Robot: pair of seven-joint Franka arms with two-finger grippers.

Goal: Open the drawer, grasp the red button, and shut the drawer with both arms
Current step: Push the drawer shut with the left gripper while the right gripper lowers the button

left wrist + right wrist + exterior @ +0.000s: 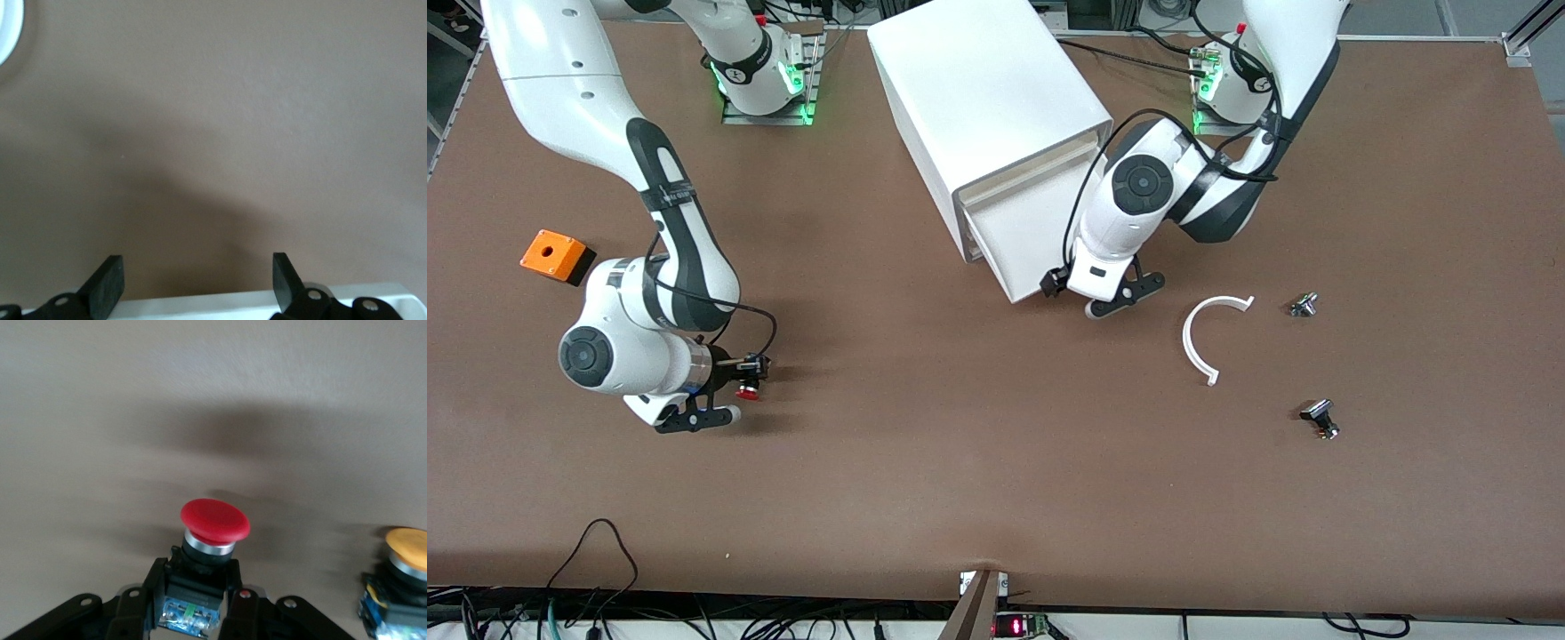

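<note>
1. Front view first: the drawer [1014,233] sticks out of the white cabinet [978,80]. The cabinet sits near the middle of the worktop [978,480] edge where the arm bases stand.
2. Your left end effector [1074,298] is right at the drawer's front, and its fingers [107,283] are wide apart. The left wrist view shows the drawer's white front edge low between them, very close, but you cannot tell if they touch it.
3. Your right end effector [745,380] is clamped on the button [749,389], the one with the red cap. It hangs over bare worktop toward the right arm's end. So the grab looks done, and closing the drawer looks like the job now.
4. Push the drawer front flat and straight, along the line the drawer slides on. A crooked push could jam the drawer or turn the whole cabinet.
5. Go slow and stop when the front is even with the cabinet.
6. Let the right arm wait with a firm hold on the button.
7. Mind the yellow-capped button [407,550] near the red one in the right wrist view. Do not bump it.
</note>
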